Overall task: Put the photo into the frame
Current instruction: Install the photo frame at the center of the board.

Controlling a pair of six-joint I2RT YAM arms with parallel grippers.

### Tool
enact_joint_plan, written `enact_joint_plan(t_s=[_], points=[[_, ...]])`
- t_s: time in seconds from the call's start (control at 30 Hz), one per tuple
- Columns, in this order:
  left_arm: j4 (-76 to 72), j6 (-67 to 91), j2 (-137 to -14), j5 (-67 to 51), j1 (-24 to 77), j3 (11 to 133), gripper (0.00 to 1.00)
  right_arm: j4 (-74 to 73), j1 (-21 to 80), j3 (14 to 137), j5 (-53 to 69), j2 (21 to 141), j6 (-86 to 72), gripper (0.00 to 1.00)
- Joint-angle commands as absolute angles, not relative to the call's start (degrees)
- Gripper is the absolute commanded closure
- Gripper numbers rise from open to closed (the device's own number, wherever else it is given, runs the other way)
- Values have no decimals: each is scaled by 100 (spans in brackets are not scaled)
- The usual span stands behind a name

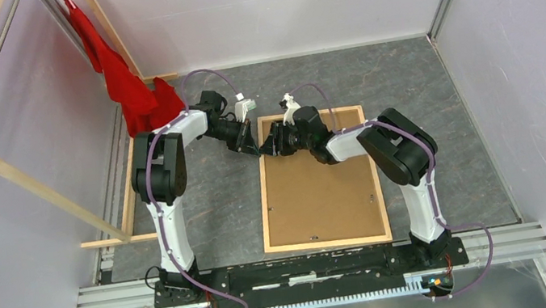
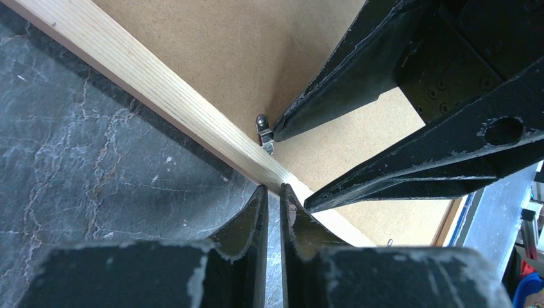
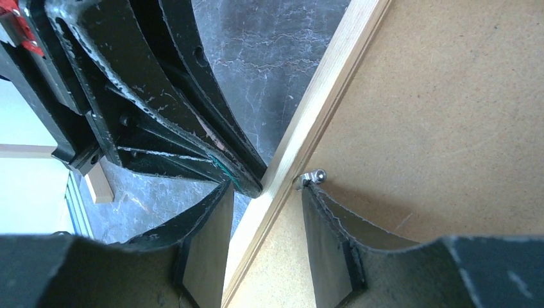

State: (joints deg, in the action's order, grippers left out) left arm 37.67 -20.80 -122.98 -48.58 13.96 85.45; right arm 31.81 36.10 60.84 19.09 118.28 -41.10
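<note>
At the frame's point(image 3: 321, 96) left rail, right gripper point(image 3: 266, 192) spread astride, left gripper point(image 2: 274, 190) clenched empty outside: I'd swivel the clip point(image 3: 313, 177) gently.

On my feed the frame point(image 1: 328, 242) is pale blond wood with fine straight grain lines. The backing panel point(image 1: 320, 188) inside it is flat tan-brown hardboard. The surface point(image 1: 220, 203) reads dark grey, marbled with thin whitish veins. A bright red cloth point(image 1: 125, 86) hangs far left beside light wooden rails point(image 1: 20, 179). I see the 2 arms point(image 1: 165, 219) in white shells with black joints, trailing purple cables point(image 1: 196, 74). The left gripper point(image 2: 274, 192) and right gripper point(image 3: 266, 189) are black, scuffed whitish along their edges. A small clip point(image 2: 264, 136) is silver.
</note>
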Motion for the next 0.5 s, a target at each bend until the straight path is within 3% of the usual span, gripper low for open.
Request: enact_joint_plan(t_s=[0.0, 0.47], points=[[3524, -2108, -12393, -4332, 1468, 8553, 86, 3172, 3626, 6232, 1818, 12092, -4139, 50], [3527, -2156, -12376, -4256, 1481, 8552, 89, 3331, 3588, 6267, 1747, 12242, -4354, 50]])
